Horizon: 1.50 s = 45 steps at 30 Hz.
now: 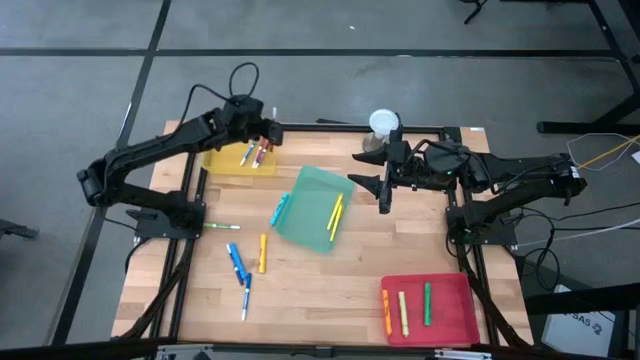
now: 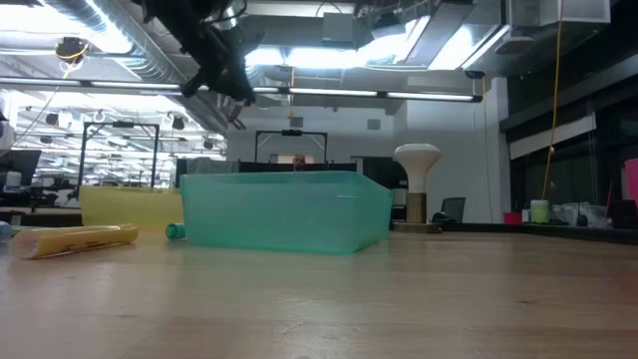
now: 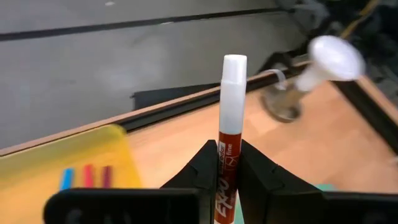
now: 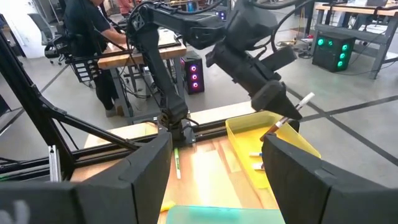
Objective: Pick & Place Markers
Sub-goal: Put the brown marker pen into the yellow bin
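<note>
A: High view. The left gripper [image 1: 268, 133] hangs over the yellow tray [image 1: 225, 162], which already holds three markers. The green tray [image 1: 312, 210] holds a blue and two yellow ones; the red tray [image 1: 448, 312] holds three. Loose on the table [image 1: 320, 280]: a green marker [image 1: 222, 226], an orange one [image 1: 263, 253], and blue ones [image 1: 238, 267].

B: And the right gripper [image 1: 383, 188]?

A: Spread, empty, beside the green tray. Judged roughly two-thirds sorted.

B: Low view?

A: The green tray sits mid-table, the yellow tray behind it, and a yellow marker [image 2: 75, 240] lies in the foreground. The left gripper hangs high above.

B: Left wrist view?

A: The gripper pinches a red marker [image 3: 229, 149] upright: white cap, red barrel, printed label. The yellow tray lies near.

B: Right wrist view?

A: Its own fingers [image 4: 134, 171] stand wide. The left arm holds the marker tilted above the yellow tray; release appears to remain.
</note>
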{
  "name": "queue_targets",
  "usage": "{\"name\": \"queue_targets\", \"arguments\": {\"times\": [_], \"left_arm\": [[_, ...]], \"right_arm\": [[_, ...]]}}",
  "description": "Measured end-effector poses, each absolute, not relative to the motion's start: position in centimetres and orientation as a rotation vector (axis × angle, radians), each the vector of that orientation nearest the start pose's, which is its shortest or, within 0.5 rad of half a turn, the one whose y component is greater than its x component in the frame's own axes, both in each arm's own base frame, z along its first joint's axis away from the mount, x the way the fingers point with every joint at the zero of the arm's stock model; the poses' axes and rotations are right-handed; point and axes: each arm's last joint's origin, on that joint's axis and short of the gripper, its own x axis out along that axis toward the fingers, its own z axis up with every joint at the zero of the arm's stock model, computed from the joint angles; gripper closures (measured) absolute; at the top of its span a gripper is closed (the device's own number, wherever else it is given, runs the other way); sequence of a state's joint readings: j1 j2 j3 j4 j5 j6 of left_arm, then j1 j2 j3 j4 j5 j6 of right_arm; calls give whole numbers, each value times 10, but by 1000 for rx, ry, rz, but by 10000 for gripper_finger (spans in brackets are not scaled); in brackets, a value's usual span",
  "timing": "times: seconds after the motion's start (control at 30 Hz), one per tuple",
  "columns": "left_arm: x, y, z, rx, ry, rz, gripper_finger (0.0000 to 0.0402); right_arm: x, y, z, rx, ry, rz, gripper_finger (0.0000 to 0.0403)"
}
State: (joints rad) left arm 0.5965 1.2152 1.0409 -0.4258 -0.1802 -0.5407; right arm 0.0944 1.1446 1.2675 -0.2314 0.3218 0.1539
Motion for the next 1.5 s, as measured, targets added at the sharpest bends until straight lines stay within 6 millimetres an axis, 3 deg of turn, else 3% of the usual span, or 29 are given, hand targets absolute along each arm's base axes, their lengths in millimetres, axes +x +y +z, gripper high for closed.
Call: {"name": "queue_targets", "arguments": {"times": [0.3,0.77,1.1,1.5], "left_arm": [[196,183,299,-657,456,954,370],[185,226,237,-800,764,1091,370],[171,238,206,-894,957,1158,370],[158,243,203,-891,1027,1160,369]], "right_arm": [[241,13,423,125,88,-252,158],[241,12,420,119,114,-290,158],[240,12,420,119,116,-291,158],[240,12,420,119,120,-291,158]]}}
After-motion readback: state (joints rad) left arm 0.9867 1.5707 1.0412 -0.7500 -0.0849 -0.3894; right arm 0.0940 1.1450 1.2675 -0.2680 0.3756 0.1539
